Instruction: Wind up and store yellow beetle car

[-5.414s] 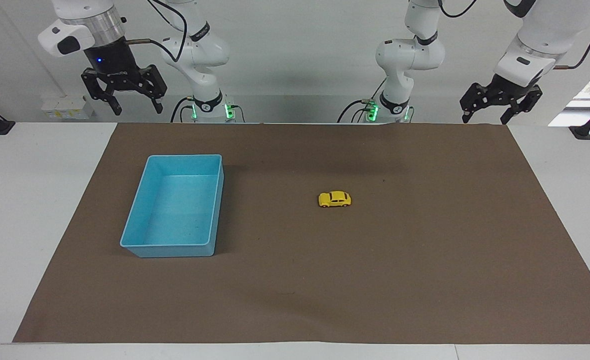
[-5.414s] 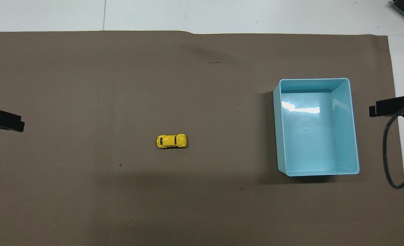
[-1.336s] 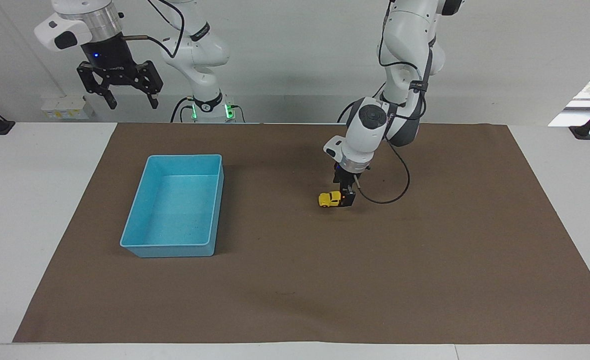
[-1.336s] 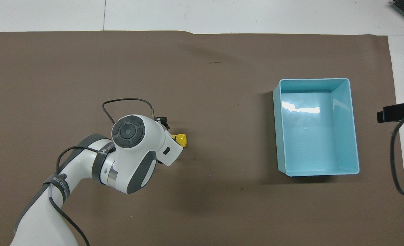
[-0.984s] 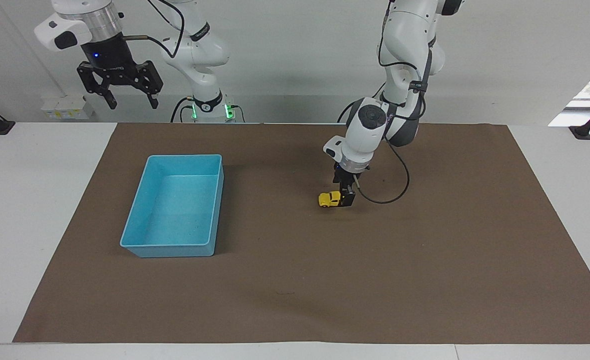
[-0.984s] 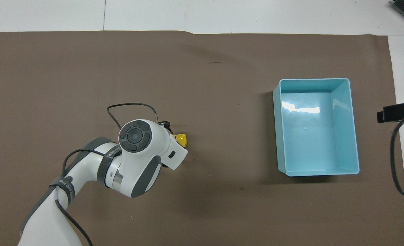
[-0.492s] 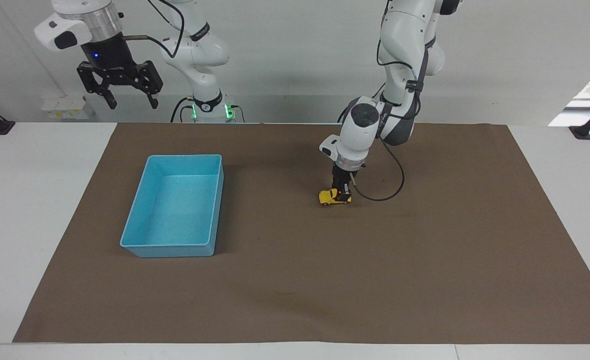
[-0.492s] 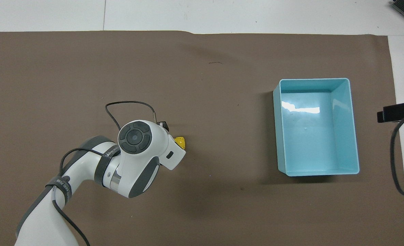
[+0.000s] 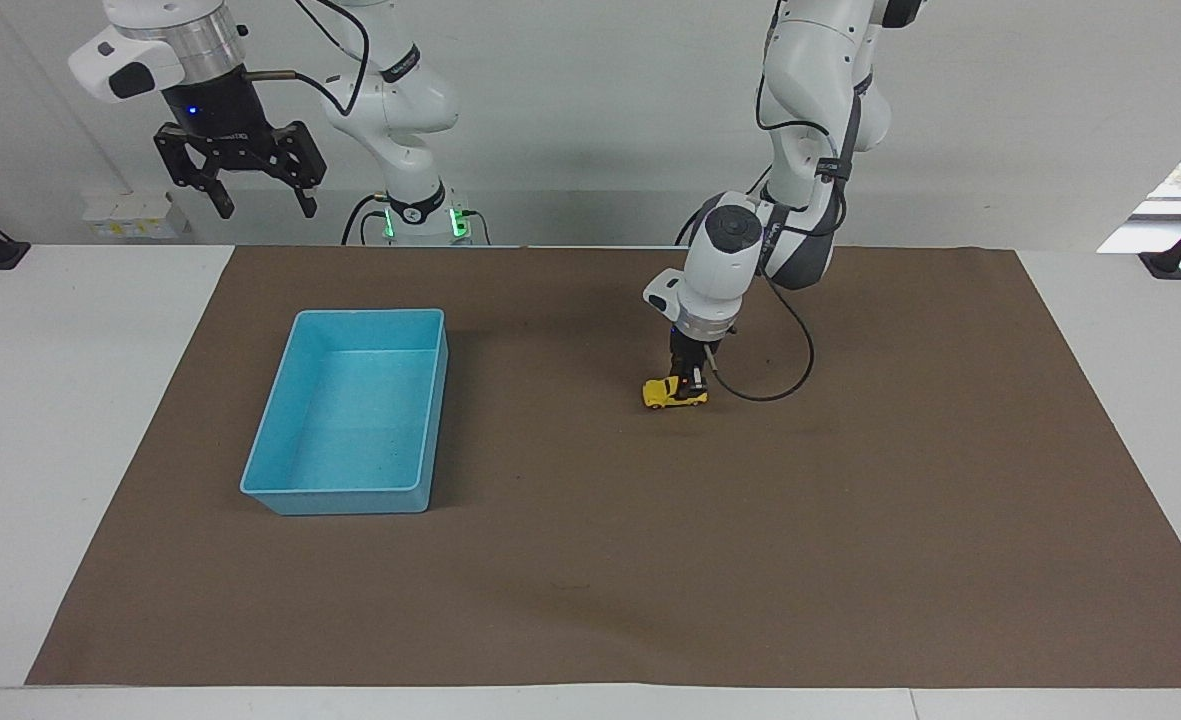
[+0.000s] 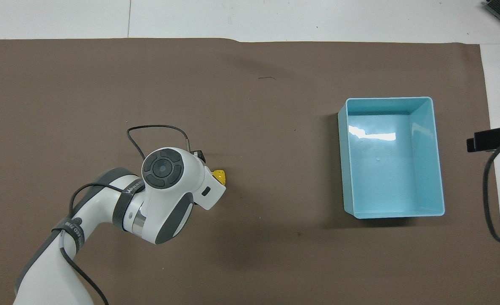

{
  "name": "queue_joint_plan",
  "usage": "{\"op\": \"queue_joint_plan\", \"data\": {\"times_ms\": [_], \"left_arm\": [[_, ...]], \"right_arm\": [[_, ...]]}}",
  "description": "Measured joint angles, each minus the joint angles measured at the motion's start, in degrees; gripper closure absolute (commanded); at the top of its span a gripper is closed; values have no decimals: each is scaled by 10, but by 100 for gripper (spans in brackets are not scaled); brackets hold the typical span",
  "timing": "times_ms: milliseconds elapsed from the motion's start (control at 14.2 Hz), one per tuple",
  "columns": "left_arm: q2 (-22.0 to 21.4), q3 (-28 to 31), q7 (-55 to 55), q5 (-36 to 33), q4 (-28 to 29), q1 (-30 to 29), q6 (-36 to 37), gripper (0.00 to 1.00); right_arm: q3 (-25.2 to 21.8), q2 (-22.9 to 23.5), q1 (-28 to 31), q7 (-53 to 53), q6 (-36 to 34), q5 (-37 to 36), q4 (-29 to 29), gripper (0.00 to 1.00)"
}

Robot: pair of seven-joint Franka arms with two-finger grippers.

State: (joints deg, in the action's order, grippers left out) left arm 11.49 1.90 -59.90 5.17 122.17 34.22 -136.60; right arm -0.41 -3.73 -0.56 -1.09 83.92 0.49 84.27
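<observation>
Left gripper points straight down, clamped on the yellow beetle car, which sits on the brown mat at about 3 o'clock of the light blue bin in the facing view. Right gripper waits aloft, fingers spread.

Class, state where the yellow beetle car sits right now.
The yellow beetle car is mid-mat on the brown mat, gripped by the left tool, toward the left arm's end from the light blue bin.
</observation>
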Motion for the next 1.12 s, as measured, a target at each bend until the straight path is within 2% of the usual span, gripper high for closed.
{"op": "queue_joint_plan", "data": {"times_ms": [1125], "left_arm": [[-27,1,-171,0,29,-119,27,100]], "right_arm": [[0,0,0,0,0,0,0,0]]}}
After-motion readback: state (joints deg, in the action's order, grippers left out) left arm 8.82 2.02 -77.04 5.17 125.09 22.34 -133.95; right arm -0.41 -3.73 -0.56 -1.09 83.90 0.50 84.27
